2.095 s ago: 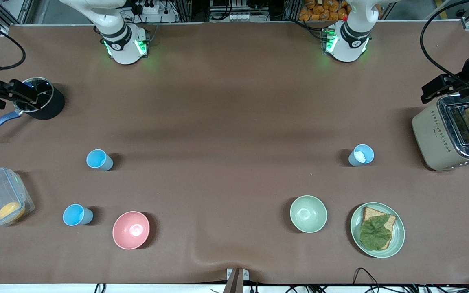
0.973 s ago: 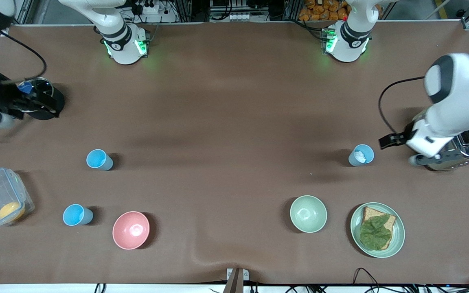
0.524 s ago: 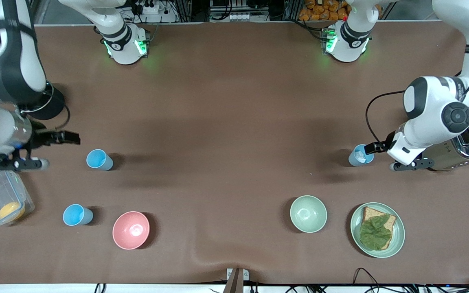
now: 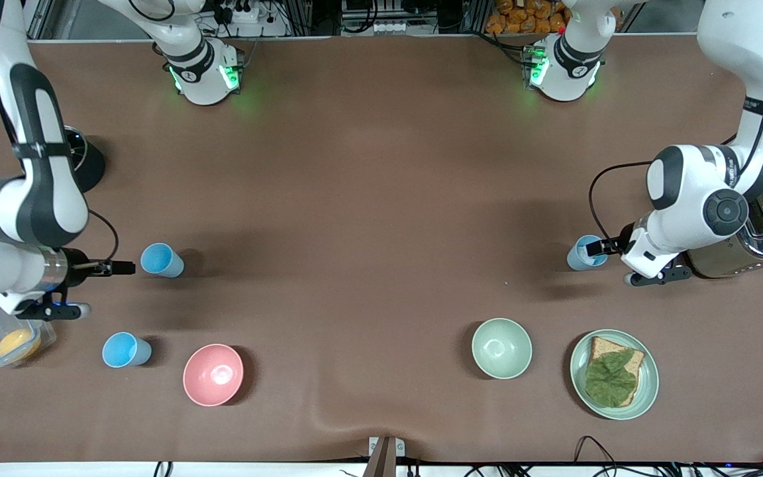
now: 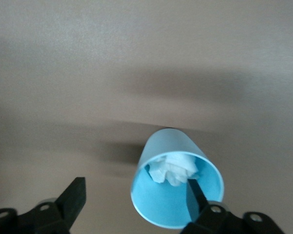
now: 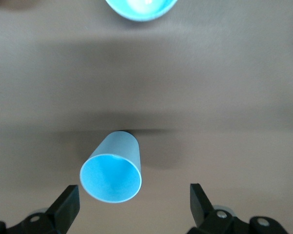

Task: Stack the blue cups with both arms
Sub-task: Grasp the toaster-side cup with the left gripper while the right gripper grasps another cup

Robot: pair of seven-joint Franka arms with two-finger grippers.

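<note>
My right gripper (image 4: pixel 123 267) sits at mid-height in the front view, toward the right arm's end of the table. It is well above the brown table (image 4: pixel 368 199) and its tips point at a sky-blue cup (image 4: pixel 161 260) that stands upright just beside them. In the right wrist view its two fingers (image 6: pixel 68 204) are spread wide at the lower edge of the frame. The cup (image 6: pixel 112 170) stands between and just ahead of them, closer to one finger than the other and not gripped. At the top edge of that view I catch a blue rim (image 6: pixel 141 7), possibly the second sky-blue cup (image 4: pixel 125 349), though too little shows to be sure. That second cup stands low in the front view, nearer the camera than the first, beside a pink bowl (image 4: pixel 213 374).

My left gripper (image 4: pixel 597 248) is at the grey-blue cup (image 4: pixel 580 255), at mid-height toward the left arm's end of the table. In the left wrist view its fingers (image 5: pixel 73 195) are apart in the lower part of the frame. One shows against the cup's open mouth and the other sits clear outside the wall, so it is not clamped on the cup (image 5: pixel 161 204). A crumpled white wad (image 5: pixel 173 168) lies inside the cup.

A toaster (image 4: pixel 719 260) stands just beside my left wrist. A pale green bowl (image 4: pixel 501 348) and a plate (image 4: pixel 646 387) with bread and a leaf lie lower in the frame.
</note>
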